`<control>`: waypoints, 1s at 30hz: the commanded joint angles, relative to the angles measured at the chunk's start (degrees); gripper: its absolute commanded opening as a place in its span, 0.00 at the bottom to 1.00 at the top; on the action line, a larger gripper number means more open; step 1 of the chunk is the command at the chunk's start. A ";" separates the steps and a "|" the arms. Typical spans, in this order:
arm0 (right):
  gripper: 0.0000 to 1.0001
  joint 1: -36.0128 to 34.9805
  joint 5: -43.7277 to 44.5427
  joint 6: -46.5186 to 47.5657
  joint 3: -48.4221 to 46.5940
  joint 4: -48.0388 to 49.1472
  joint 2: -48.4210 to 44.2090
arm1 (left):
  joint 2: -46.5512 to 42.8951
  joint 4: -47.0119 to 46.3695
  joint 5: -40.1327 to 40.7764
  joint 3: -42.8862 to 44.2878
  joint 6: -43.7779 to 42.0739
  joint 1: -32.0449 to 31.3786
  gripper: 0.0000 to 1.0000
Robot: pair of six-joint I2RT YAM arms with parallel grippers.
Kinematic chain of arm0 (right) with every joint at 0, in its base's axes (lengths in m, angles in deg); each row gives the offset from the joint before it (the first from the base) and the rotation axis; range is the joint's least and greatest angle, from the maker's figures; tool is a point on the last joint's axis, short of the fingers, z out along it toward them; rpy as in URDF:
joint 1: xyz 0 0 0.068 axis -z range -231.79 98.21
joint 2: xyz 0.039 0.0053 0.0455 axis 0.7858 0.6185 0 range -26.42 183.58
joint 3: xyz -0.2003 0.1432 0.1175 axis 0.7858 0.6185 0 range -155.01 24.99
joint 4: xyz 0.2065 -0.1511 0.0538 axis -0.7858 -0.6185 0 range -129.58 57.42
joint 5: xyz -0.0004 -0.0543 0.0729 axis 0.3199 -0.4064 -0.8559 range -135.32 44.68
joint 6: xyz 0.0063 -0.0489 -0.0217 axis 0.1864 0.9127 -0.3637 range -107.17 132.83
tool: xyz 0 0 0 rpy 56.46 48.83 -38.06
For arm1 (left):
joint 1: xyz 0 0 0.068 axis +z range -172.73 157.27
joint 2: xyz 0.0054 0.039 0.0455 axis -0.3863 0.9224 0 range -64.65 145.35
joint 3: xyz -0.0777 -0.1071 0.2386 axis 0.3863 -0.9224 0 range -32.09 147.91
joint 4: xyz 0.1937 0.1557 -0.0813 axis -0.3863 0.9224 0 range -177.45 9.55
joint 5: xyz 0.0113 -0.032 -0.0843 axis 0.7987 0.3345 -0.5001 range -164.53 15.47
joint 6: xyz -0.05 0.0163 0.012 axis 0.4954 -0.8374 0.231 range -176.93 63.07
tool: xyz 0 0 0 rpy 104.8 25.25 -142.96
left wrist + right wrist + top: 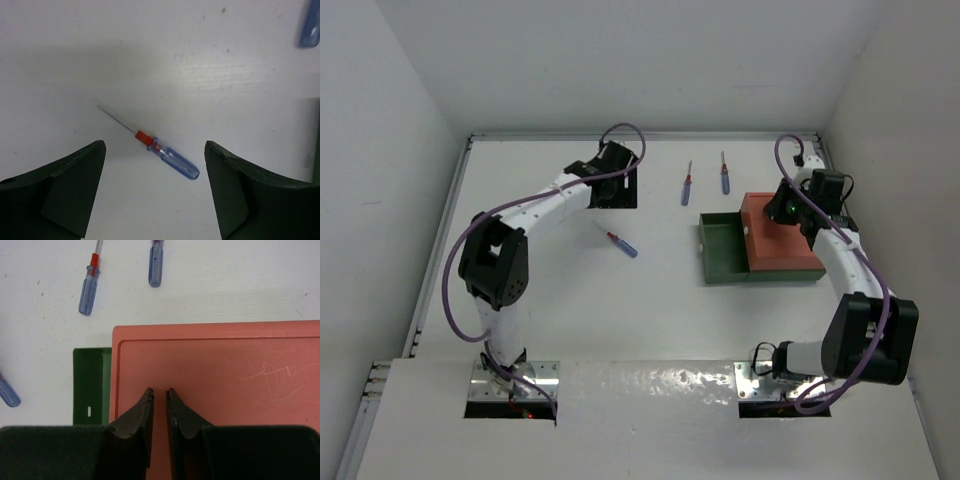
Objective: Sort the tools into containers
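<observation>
A blue-and-red screwdriver (622, 244) lies on the white table; in the left wrist view it (167, 154) lies below and between the open fingers of my left gripper (155, 146), untouched. In the top view the left gripper (613, 185) hovers at the far middle-left. Two more screwdrivers (687, 185) (724, 172) lie at the far middle. The orange-red tray (780, 237) lies over the right part of the dark green tray (723, 250). My right gripper (160, 391) is shut and empty above the orange-red tray (225, 375). No pliers are in view.
White walls enclose the table on the left, back and right. In the right wrist view the two far screwdrivers (89, 287) (156, 267) lie beyond the trays, and the green tray's wall (90, 385) shows to the left.
</observation>
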 commanded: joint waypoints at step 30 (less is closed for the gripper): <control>0.17 -0.18 5.64 2.49 7.53 -12.37 -3.60 | 7.24 0.14 -3.29 -4.40 11.62 -3.51 0.00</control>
